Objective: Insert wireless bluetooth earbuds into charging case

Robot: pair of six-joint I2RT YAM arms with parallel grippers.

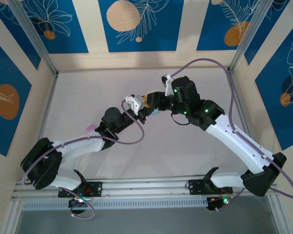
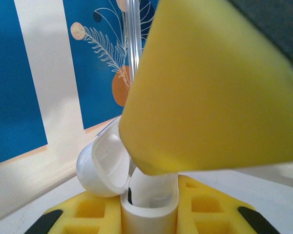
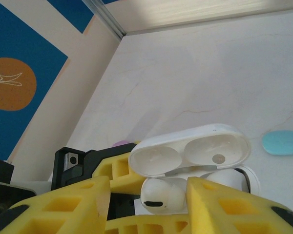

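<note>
My left gripper is shut on the body of a white charging case, gripping it from both sides, and the case's lid is flipped open. In the right wrist view the lid stands up behind two white earbuds. One earbud sits in the case's near socket and a second earbud lies beside it. My right gripper is open, its yellow fingers either side of the near earbud. Both grippers meet mid-table, the left gripper below the right gripper.
A light blue oval case lies on the pale table beyond the white case. A small pink object rests by the left arm's forearm. Blue patterned walls and a metal frame post enclose the table.
</note>
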